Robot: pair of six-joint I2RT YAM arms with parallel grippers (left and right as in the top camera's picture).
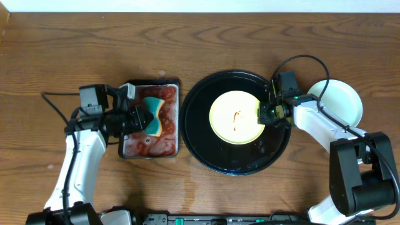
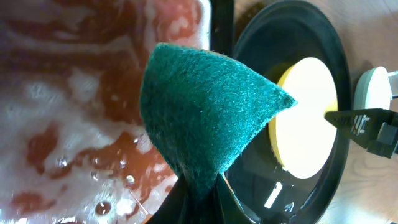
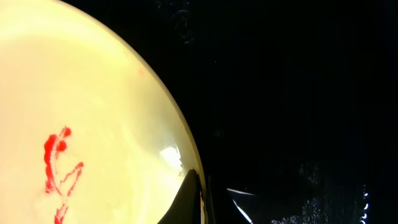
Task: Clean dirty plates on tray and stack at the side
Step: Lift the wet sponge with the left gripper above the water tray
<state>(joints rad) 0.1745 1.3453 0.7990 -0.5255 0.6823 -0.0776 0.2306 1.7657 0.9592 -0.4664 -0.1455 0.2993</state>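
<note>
You see only part of the yellow plate (image 3: 93, 93); the left and bottom edges cut it off. The small tray (image 2: 56, 124) looks blurry.

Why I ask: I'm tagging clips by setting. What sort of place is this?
Probably a tabletop dishwashing test bench, not a kitchen: wooden table, black tray with a sauce-smeared yellow plate, small tray of reddish liquid.

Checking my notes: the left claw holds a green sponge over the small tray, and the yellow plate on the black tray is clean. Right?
Not clean: the right wrist view shows a red smear on the yellow plate. The left claw does hold the sponge over the small tray.
</note>
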